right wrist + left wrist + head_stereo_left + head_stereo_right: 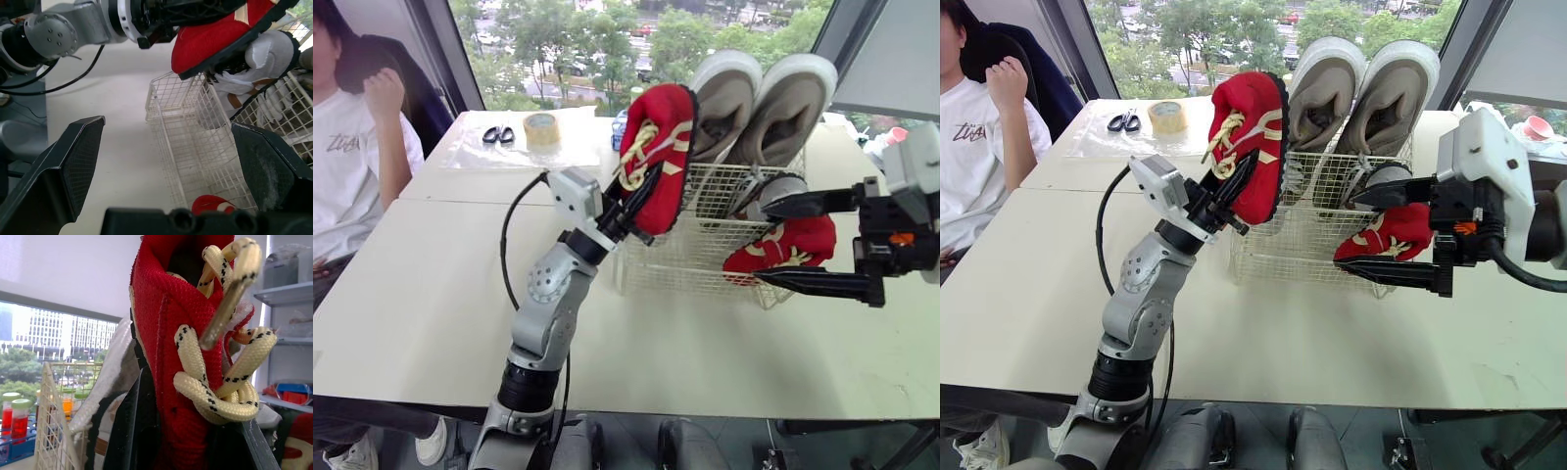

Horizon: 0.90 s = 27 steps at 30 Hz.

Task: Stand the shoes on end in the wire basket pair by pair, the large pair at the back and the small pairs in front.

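Clasping one red shoe [658,147], left gripper [644,201] hovers; right gripper [762,242] gapes near second shoe [800,240].

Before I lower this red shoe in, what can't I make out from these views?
1. Lower ends of the pair of large grey shoes: eye views, behind the held red lace-up shoe and the white wire basket mesh.
2. Second red shoe in the basket: right wrist view, cut off by the right jaws' base.
3. Small white shoe: count and footing unclear, covered by the held shoe.
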Each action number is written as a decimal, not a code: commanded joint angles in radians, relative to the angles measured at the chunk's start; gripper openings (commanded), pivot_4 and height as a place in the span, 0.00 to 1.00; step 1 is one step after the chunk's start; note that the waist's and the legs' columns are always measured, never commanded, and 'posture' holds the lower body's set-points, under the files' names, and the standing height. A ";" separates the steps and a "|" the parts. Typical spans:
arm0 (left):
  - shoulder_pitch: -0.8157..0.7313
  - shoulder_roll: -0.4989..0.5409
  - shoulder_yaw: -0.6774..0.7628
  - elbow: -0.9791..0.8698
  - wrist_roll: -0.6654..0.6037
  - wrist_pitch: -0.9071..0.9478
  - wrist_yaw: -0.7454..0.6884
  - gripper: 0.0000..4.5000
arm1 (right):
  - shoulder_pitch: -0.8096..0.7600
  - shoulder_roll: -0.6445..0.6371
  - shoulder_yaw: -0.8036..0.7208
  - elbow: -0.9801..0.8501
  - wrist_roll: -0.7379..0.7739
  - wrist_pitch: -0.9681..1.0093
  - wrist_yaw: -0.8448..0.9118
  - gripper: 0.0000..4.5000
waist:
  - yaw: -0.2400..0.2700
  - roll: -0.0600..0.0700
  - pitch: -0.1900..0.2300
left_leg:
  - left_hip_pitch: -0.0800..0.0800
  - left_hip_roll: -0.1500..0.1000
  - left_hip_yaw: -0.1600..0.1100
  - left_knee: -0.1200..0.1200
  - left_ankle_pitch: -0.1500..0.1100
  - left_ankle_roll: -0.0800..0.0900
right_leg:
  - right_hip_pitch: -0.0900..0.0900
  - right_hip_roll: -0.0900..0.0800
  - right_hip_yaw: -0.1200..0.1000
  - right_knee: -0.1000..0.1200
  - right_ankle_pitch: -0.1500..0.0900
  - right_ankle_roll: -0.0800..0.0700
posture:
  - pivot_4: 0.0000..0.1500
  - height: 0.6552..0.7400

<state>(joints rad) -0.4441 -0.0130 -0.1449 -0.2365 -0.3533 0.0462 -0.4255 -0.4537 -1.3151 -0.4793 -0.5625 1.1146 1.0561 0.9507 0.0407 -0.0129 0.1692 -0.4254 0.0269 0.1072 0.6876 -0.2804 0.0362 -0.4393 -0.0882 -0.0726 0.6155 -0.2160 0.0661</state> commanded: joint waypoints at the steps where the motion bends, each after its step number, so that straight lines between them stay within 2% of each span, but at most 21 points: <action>1: 0.017 -0.028 -0.053 0.055 0.075 -0.114 -0.007 0.11 | -0.028 -0.026 -0.014 0.020 0.009 -0.014 0.002 1.00 | 0.000 0.000 0.000 | 0.000 0.000 0.000 0.000 0.000 0.000 | 0.000 0.000 0.000 0.000 0.000 0.000 | 1.00 1.00; 7: 0.050 -0.079 -0.101 0.239 0.228 -0.376 0.034 0.11 | -0.080 -0.026 0.043 0.036 0.012 -0.026 -0.002 1.00 | -0.001 0.000 0.000 | 0.000 0.001 0.000 0.004 -0.001 0.002 | 0.001 0.000 0.000 0.000 -0.001 -0.001 | 1.00 1.00; 11: 0.088 -0.104 -0.118 0.374 0.376 -0.592 0.137 0.11 | -0.117 -0.031 0.079 0.049 0.018 -0.026 0.009 1.00 | -0.001 0.001 0.000 | 0.000 0.002 0.000 0.007 -0.002 0.003 | 0.003 0.000 0.000 0.001 -0.001 -0.002 | 1.00 1.00; 17: 0.102 -0.109 -0.115 0.527 0.486 -0.747 0.256 0.11 | -0.151 -0.048 0.112 0.061 0.025 -0.013 0.024 1.00 | -0.002 0.001 -0.001 | 0.000 0.003 0.000 0.008 -0.003 0.004 | 0.003 -0.002 -0.001 0.001 -0.001 -0.002 | 1.00 1.00; 20: 0.092 -0.112 -0.117 0.581 0.495 -0.785 0.283 0.41 | -0.167 -0.061 0.120 0.074 0.029 -0.008 0.038 1.00 | 0.000 0.004 -0.002 | 0.000 0.003 0.000 0.008 -0.003 0.005 | 0.003 -0.002 -0.001 0.001 -0.001 -0.002 | 1.00 1.00; 23: 0.098 -0.096 -0.120 0.601 0.493 -0.787 0.281 0.77 | -0.175 -0.071 0.136 0.086 0.013 -0.017 0.056 1.00 | 0.000 0.006 -0.004 | 0.000 0.003 -0.001 0.009 -0.003 0.005 | 0.004 -0.003 -0.002 0.001 -0.001 -0.002 | 1.00 1.00; 25: 0.135 -0.066 -0.125 0.563 0.452 -0.736 0.230 1.00 | -0.182 -0.072 0.148 0.094 -0.003 -0.029 0.068 1.00 | -0.002 0.008 -0.006 | 0.000 0.003 -0.001 0.010 -0.004 0.005 | 0.004 -0.003 -0.002 0.000 -0.001 -0.002 | 1.00 1.00; 27: 0.179 -0.020 -0.130 0.496 0.418 -0.672 0.172 1.00 | -0.184 -0.068 0.156 0.101 -0.017 -0.039 0.078 1.00 | -0.003 0.010 -0.007 | 0.001 0.003 -0.001 0.010 -0.004 0.005 | 0.004 -0.004 -0.002 0.000 -0.001 -0.002 | 1.00 1.00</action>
<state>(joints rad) -0.3064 -0.0611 -0.2719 0.2542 0.0998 -0.7105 -0.2127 -0.6152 -1.3636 -0.3113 -0.4748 1.1120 1.0367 1.0185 0.0378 -0.0032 0.1625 -0.4246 0.0298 0.1066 0.6974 -0.2840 0.0409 -0.4349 -0.0917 -0.0748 0.6160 -0.2168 0.0642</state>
